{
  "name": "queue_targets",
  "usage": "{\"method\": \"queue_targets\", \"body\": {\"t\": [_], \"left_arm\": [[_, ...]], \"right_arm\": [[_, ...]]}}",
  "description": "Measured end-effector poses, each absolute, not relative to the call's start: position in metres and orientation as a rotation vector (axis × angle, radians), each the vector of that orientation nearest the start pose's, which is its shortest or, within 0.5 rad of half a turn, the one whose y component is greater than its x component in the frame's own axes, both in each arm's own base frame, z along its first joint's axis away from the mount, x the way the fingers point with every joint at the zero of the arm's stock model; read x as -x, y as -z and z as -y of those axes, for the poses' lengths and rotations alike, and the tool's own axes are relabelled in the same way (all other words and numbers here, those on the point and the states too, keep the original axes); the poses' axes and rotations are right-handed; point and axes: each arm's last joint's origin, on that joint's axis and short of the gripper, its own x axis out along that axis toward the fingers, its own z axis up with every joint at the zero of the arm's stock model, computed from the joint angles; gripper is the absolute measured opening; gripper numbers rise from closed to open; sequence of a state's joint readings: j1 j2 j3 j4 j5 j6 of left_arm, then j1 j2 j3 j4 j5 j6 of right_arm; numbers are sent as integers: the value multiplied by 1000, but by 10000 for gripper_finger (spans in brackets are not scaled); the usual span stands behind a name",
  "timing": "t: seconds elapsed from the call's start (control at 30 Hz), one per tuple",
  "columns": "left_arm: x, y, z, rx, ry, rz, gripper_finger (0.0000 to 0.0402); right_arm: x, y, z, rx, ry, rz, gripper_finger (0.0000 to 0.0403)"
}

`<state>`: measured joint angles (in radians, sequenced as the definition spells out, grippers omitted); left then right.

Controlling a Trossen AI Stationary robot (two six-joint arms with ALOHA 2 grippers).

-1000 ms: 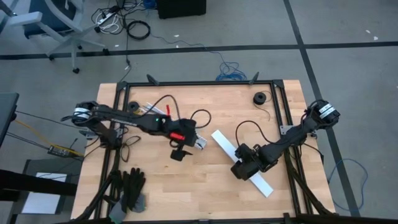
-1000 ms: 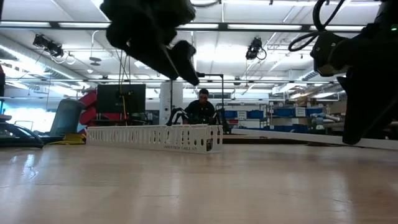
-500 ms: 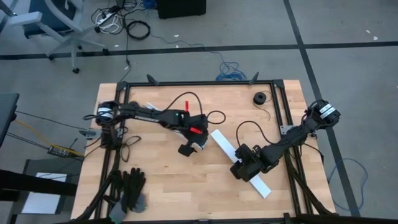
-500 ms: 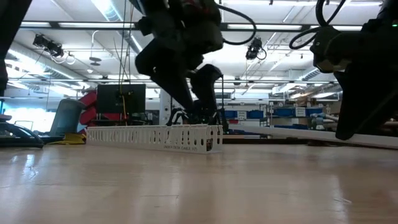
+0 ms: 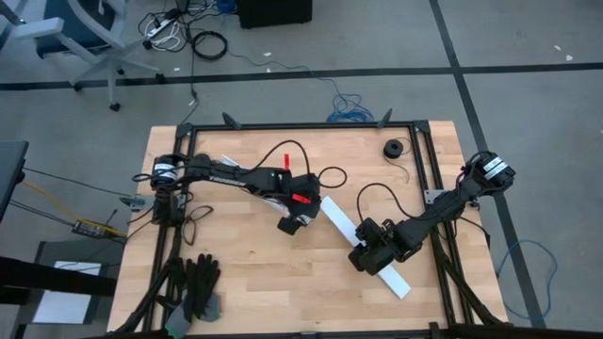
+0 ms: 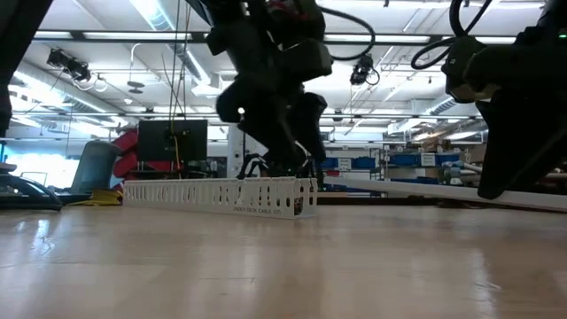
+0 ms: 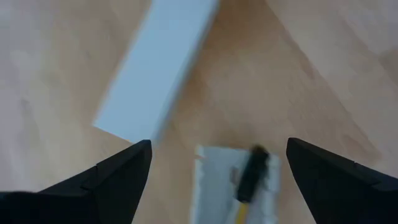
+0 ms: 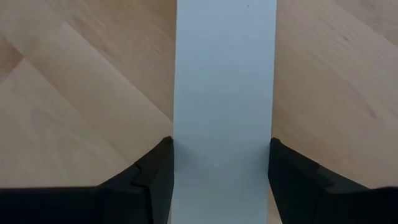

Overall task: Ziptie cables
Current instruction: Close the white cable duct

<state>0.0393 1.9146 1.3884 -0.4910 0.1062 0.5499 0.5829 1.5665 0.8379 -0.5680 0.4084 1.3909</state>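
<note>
The right gripper clasped the long flat white plastic strip; the left gripper hung spread, empty. No cables looked tied yet.

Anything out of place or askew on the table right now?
The white strip lies diagonally across the table, the right gripper closed on its sides. The open left gripper hovers near the strip's upper end. Nothing looks spilled or damaged.

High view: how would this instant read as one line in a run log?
left tool: open, above slotted channel end | right tool: clamped on flat white strip | cables: none tied
</note>
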Motion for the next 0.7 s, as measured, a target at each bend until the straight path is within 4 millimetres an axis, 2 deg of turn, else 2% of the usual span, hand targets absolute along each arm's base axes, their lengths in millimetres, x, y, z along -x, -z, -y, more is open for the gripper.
{"method": "queue_targets", "body": {"t": [0.13, 0.37, 0.7], "left_arm": [[-409, -204, -14, -451, 282, -881, 351], [-415, -209, -14, -357, 217, -823, 351], [-415, -209, -13, -246, 168, -828, 351]], "right_arm": [[-230, -158, -138, -621, 614, -971, 200], [-231, -159, -138, -627, 606, -962, 200], [-231, -159, -138, -614, 603, -959, 200]]}}
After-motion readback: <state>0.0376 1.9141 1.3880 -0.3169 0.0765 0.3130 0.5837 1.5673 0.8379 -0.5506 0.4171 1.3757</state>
